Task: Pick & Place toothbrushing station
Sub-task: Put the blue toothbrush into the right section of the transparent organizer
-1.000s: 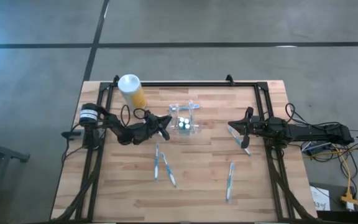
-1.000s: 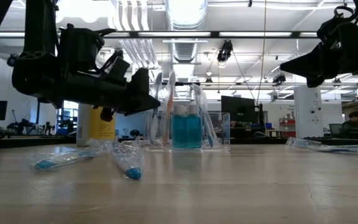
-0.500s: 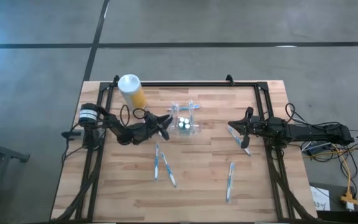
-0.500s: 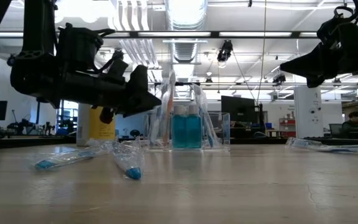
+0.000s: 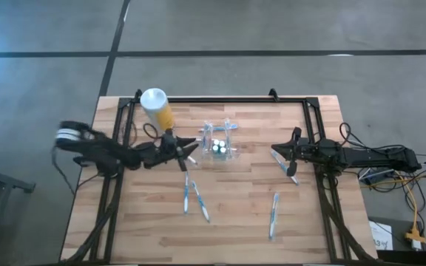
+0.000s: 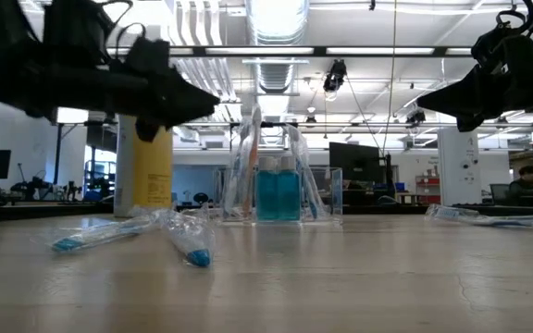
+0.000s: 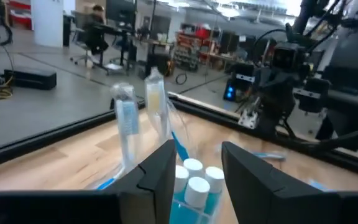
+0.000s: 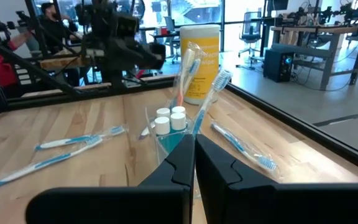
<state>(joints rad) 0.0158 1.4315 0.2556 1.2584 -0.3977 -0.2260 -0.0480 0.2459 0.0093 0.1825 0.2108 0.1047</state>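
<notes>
Now the left gripper [image 5: 186, 148] has drawn back from the station [image 5: 220, 142], fingers apart and empty, so whatever it carried looks delivered. That clear holder stands mid-table, brushes upright inside. Off to the side, the right gripper [image 5: 291, 157] waits, fingers together.

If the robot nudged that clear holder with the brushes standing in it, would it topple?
Possibly. The clear holder carries tall wrapped brushes leaning above its rim, so it looks top-heavy. The blue bottles low inside probably steady it. Its smooth plastic would likely slide on the wooden table before tipping.
</notes>
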